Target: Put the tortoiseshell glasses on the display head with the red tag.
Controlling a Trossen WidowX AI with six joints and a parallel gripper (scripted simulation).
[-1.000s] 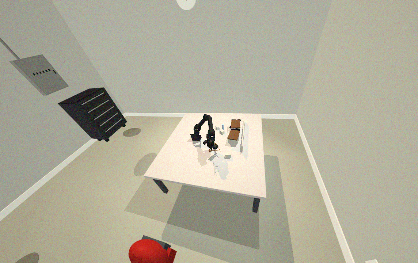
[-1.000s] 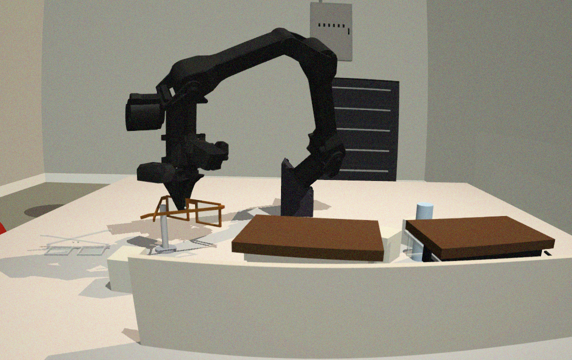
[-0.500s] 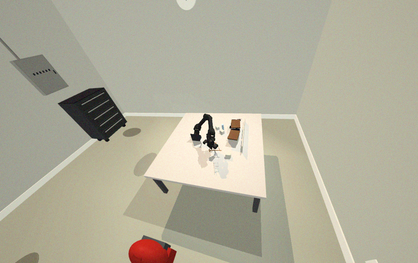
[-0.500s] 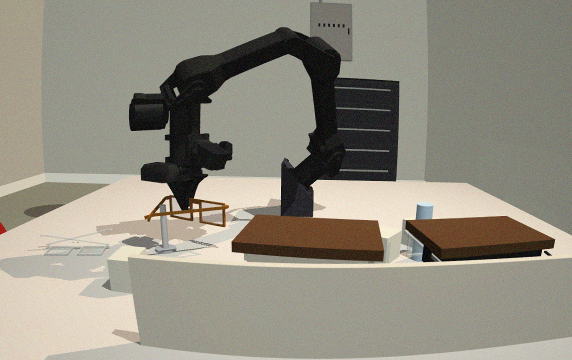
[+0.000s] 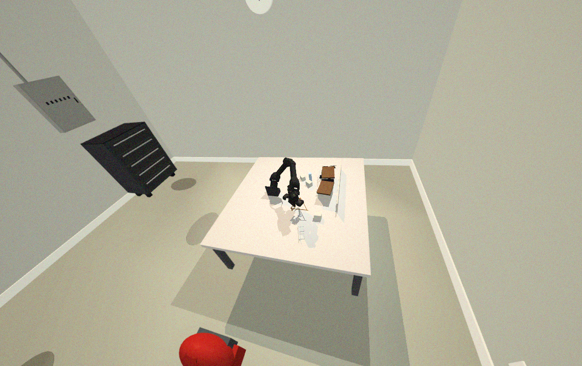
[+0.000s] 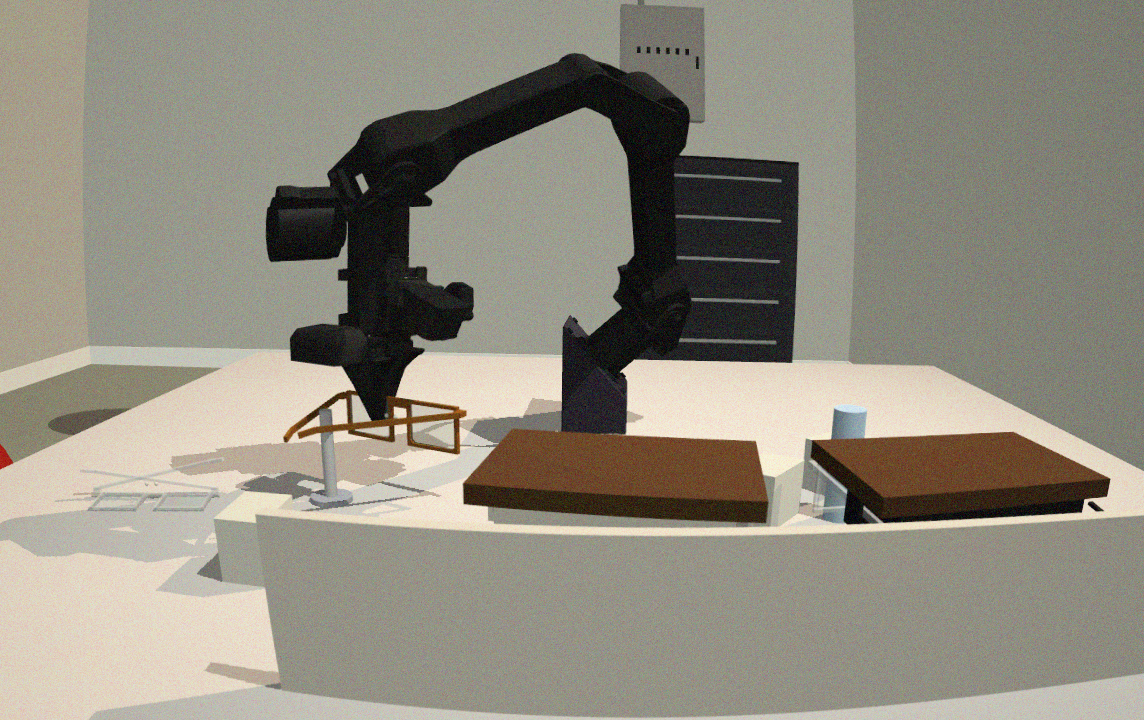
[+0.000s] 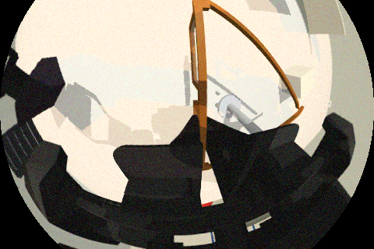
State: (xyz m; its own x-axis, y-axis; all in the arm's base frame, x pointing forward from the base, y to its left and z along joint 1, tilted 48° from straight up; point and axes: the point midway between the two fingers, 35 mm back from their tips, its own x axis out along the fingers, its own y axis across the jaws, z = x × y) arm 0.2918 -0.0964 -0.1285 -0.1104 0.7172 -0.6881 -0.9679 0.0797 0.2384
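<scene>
Carrying step in hand, seating still to do. Hand (image 5: 294, 205) (image 6: 378, 413) (image 7: 198, 118) clenched on tortoiseshell glasses (image 5: 303, 209) (image 6: 432, 413) (image 7: 200, 47), raised above bench (image 5: 247, 227) (image 6: 111, 626) (image 7: 117, 15), left of centre in exterior view. Red tag not made out. Next, probably: align bridge and temples with the tagged head before lowering.

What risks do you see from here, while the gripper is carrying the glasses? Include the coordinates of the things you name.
The open temples of the tortoiseshell glasses (image 6: 379, 428) (image 7: 200, 47) extend around the slim grey post (image 6: 328, 456) (image 7: 243, 117), so sideways motion might snag it. The gripper (image 6: 378, 417) (image 7: 198, 118) pinches only the thin front frame, so contact may twist the glasses.
</scene>
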